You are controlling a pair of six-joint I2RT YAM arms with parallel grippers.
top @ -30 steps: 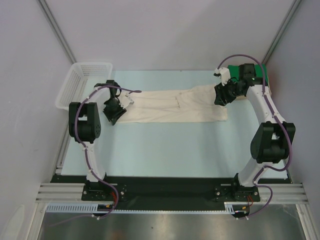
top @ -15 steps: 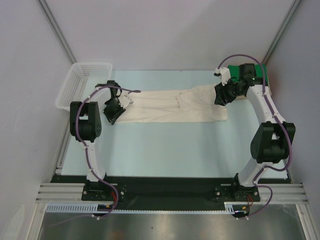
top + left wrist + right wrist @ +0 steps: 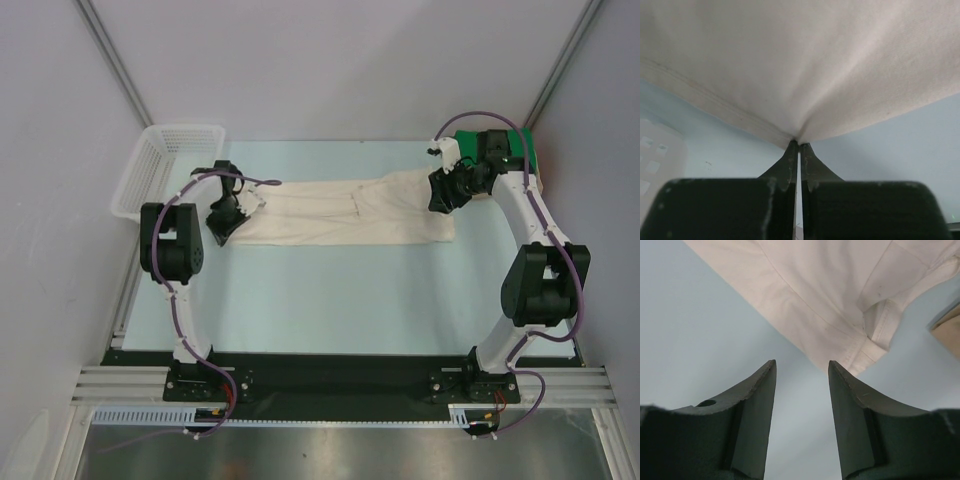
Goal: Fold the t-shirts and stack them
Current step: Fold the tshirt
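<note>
The cream-white t-shirt (image 3: 350, 212) lies stretched in a long strip across the back of the table. My left gripper (image 3: 223, 218) is shut on its left end; in the left wrist view the fingertips (image 3: 799, 144) pinch the hem and the cloth (image 3: 815, 65) fans out above them. My right gripper (image 3: 441, 194) is open over the shirt's right end. In the right wrist view its gripper (image 3: 801, 367) is empty, with the shirt's corner (image 3: 830, 295) just beyond the tips. The green t-shirt (image 3: 520, 143) lies at the back right behind the right arm. A peach-tan edge (image 3: 949, 332) shows at the right.
The white lattice basket (image 3: 165, 165) stands at the back left, close to the left arm. Pale blue table surface (image 3: 340, 290) runs in front of the shirt. Grey walls close in on both sides and the back.
My left gripper has closed on the shirt's end. The right gripper has barely moved and stays open.
</note>
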